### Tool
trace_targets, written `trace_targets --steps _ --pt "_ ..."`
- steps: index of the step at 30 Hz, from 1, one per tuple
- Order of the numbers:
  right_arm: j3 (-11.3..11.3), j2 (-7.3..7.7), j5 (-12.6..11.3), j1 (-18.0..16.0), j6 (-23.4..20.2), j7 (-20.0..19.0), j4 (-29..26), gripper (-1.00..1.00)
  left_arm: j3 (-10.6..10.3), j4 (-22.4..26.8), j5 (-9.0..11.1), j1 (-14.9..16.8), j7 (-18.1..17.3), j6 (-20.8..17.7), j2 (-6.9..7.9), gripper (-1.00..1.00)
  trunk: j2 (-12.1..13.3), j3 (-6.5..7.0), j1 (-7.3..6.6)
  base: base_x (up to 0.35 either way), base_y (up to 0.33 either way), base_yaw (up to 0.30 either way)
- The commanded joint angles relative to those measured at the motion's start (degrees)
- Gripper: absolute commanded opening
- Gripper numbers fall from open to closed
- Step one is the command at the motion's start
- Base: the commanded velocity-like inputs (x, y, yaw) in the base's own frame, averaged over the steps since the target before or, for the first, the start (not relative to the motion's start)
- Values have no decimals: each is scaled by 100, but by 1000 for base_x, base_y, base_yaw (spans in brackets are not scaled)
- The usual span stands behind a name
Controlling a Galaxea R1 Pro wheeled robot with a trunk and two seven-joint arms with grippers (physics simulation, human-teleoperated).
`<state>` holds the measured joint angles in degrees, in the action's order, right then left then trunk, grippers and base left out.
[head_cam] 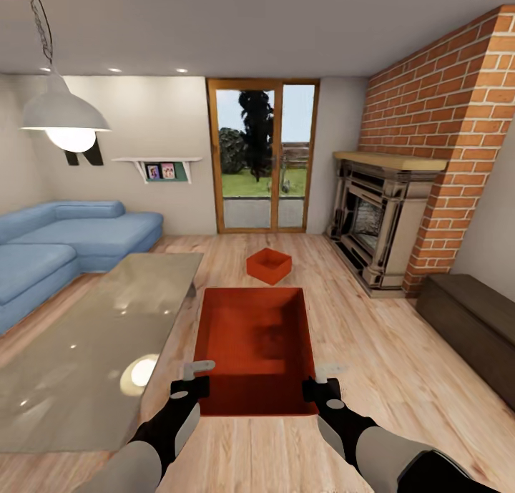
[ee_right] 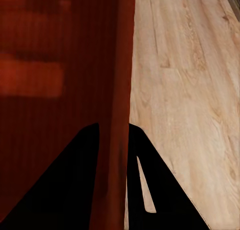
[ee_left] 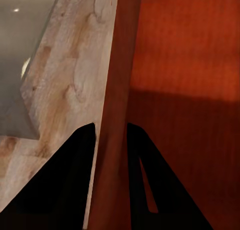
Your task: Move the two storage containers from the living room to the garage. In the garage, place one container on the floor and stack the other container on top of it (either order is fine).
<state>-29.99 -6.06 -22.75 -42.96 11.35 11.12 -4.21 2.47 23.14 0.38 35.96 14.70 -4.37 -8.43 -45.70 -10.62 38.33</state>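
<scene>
I am in the living room. One orange-red storage container [head_cam: 254,346] hangs just in front of me, open top up, held at its near end. My left gripper [head_cam: 193,378] is shut on its left wall [ee_left: 112,89], and my right gripper [head_cam: 322,380] is shut on its right wall [ee_right: 119,79]. In both wrist views a thin red wall runs between the dark fingers of the left gripper [ee_left: 111,137] and the right gripper [ee_right: 114,135]. The second storage container [head_cam: 269,265] sits on the wood planks farther ahead, toward the glass doors. The garage and its floor are out of view.
A glass coffee table [head_cam: 93,350] stands close on my left, with a blue sofa [head_cam: 57,242] behind it. The brick fireplace [head_cam: 379,221] and a low dark bench [head_cam: 476,321] line the right side. Glass doors [head_cam: 262,157] are straight ahead. A pendant lamp [head_cam: 64,117] hangs upper left.
</scene>
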Motion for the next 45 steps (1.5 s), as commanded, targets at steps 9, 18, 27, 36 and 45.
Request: trace_targets --steps 9,18,27,36,45 --pt "248 0 -80 -2 16 13 8 -100 175 182 112 8 49 84 0 -100 -7 -9 -3 -219 0 300" --pt "248 0 -80 -2 16 13 8 -100 175 178 111 8 45 86 8 -100 -7 -9 -3 -9 0 300" --pt "248 0 -80 -2 16 6 14 -100 184 140 119 8 42 86 47 -100 -7 -9 -3 0 0 300" --pt "248 -1 -80 -2 16 4 13 -100 184 129 120 8 42 86 51 -100 -7 -9 -3 0 0 300" --pt "248 -1 -80 -2 16 4 15 -100 184 121 120 8 42 86 54 -100 -7 -9 -3 0 0 300"
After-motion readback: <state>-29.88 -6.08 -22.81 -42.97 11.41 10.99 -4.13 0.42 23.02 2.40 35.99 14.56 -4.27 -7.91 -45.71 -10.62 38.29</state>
